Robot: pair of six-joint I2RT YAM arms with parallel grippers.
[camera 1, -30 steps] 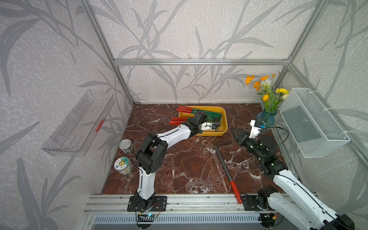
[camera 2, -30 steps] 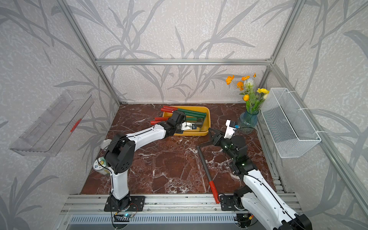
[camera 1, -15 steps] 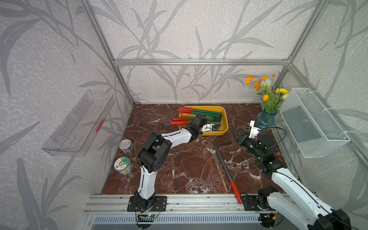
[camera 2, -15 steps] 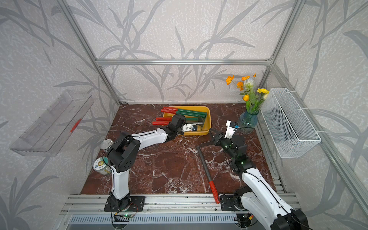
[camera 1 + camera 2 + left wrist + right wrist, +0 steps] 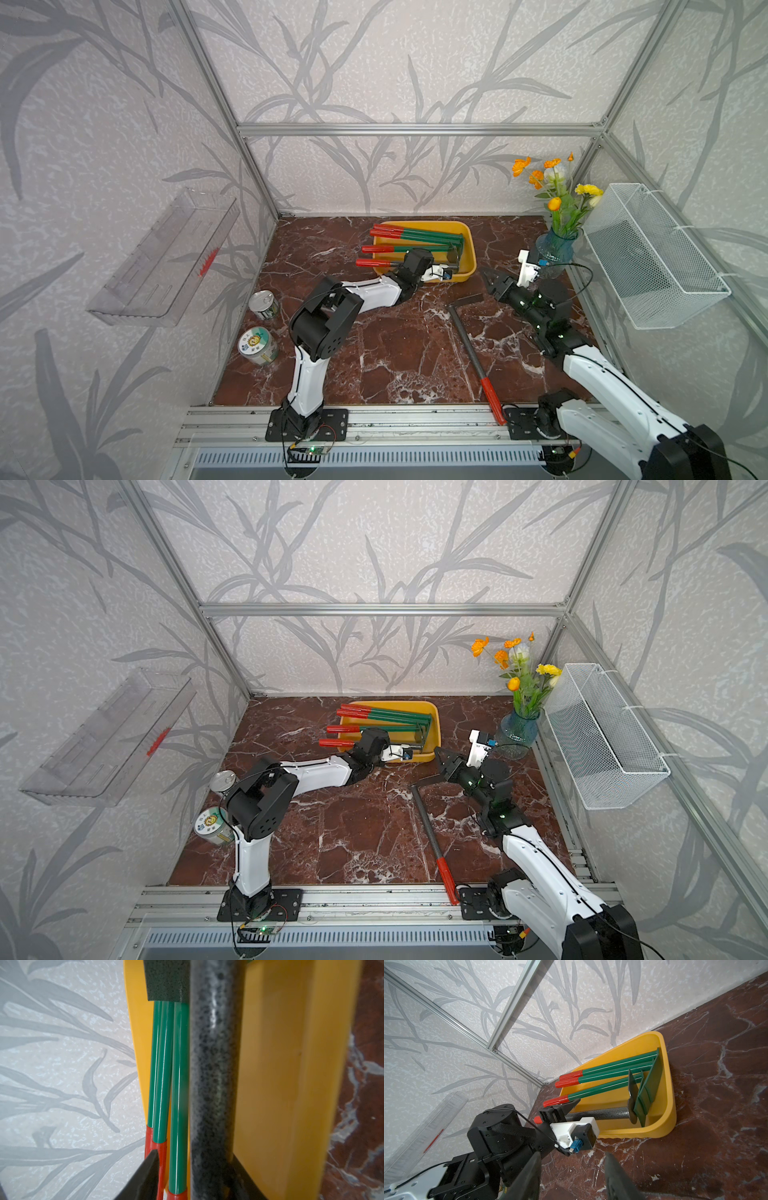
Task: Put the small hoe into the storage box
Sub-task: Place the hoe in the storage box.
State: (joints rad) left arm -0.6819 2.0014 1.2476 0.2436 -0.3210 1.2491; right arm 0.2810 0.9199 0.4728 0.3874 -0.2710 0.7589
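Observation:
The small hoe, with a speckled grey handle, a red grip and a dark blade, lies inside the yellow storage box along its near wall. My left gripper straddles the handle at the box's left end. Its jaws are open: in the left wrist view the gripper has one finger beside the handle and the other standing apart from it. My right gripper hovers open over the marble floor to the right of the box, with nothing between its fingers.
Three green-handled tools with red grips share the box. A long dark-handled tool with a red grip lies on the floor in front. Two tins stand at the left, and a flower vase, a wire basket and a clear tray line the sides.
My left gripper has come down slightly toward the front with the hoe, and its jaws have parted from the handle. The right arm has barely moved.

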